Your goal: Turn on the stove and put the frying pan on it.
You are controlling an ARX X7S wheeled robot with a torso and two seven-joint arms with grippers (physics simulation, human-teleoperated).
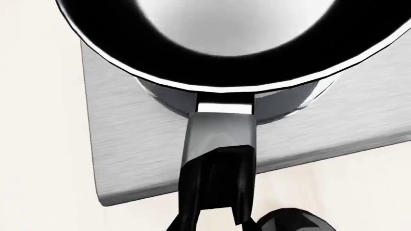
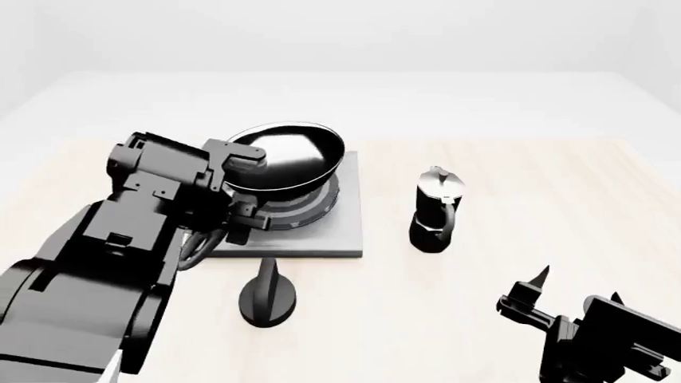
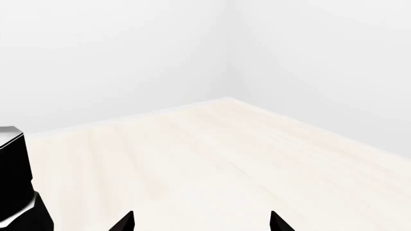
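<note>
Pale wood tabletop is being backed by plain white walls. At its centre the stove is being covered by the frying pan, whose handle is being clamped by the left gripper. At the stove's 6 o'clock the knob is standing; at 3 o'clock, a moka pot. The right gripper is being held wide apart, empty.

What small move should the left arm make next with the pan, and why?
Probably lower it a little, then open. The left claw grips the frying pan by its handle, over the hotplate's ring burner, and the pan looks tilted rather than flat in the head view. Whether it already touches the burner is unclear. The right claw is open, off to the side.
</note>
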